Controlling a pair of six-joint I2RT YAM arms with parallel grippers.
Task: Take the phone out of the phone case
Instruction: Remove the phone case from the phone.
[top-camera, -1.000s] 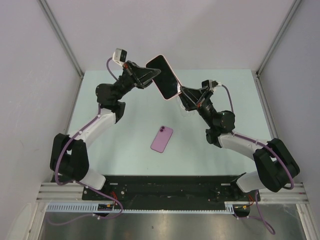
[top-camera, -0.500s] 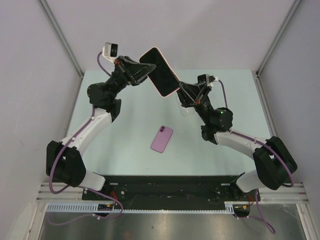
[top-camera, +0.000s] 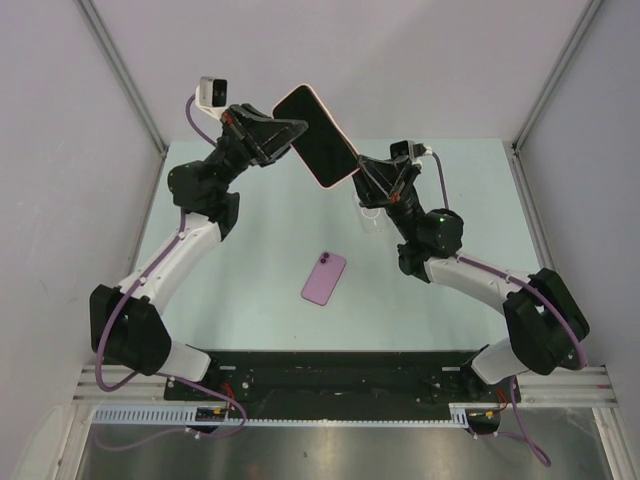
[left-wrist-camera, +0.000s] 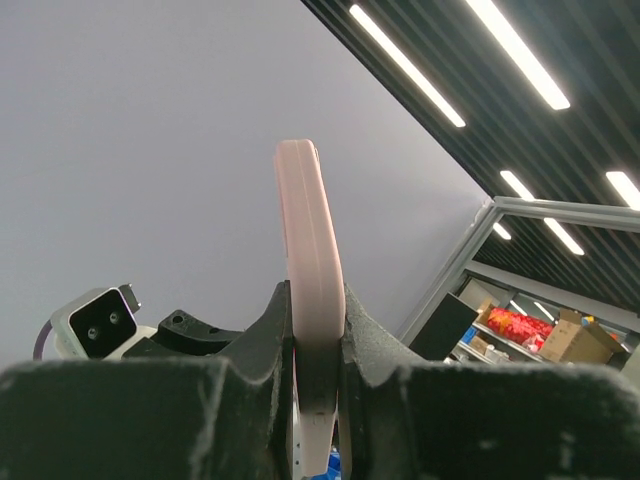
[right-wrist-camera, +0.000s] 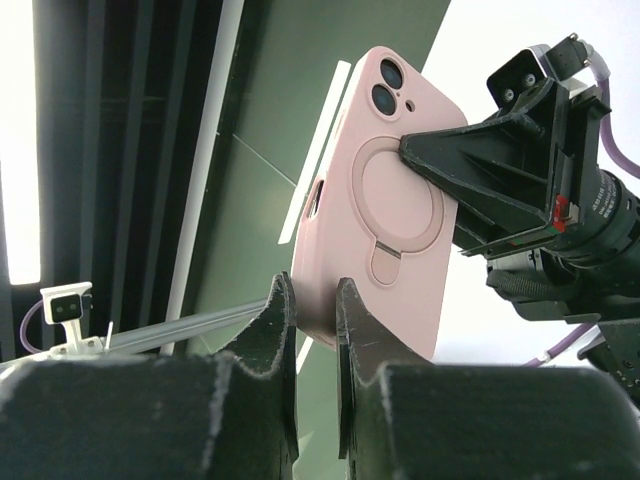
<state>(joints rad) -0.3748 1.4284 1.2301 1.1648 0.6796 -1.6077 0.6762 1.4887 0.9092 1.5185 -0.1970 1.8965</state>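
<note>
A phone with a dark screen sits in a pink case (top-camera: 315, 135) and is held tilted in the air above the far part of the table. My left gripper (top-camera: 288, 136) is shut on its upper left edge; in the left wrist view the case's pink rim (left-wrist-camera: 310, 250) stands between the fingers (left-wrist-camera: 262, 335). My right gripper (top-camera: 361, 178) is shut on its lower right corner. The right wrist view shows the case's pink back (right-wrist-camera: 385, 200) with ring and camera holes, my right gripper (right-wrist-camera: 315, 305) pinching its bottom edge, and the left gripper (right-wrist-camera: 425, 150) clamped on the far side.
A purple phone-shaped item (top-camera: 324, 278) lies back up on the pale green table (top-camera: 250, 290), mid-table and below the held phone. Grey walls and a metal frame (top-camera: 125, 80) close in the sides.
Both arms have carried the cased phone up and to the left, away from the table. The left wrist has swung further back. Both grips are unchanged.
</note>
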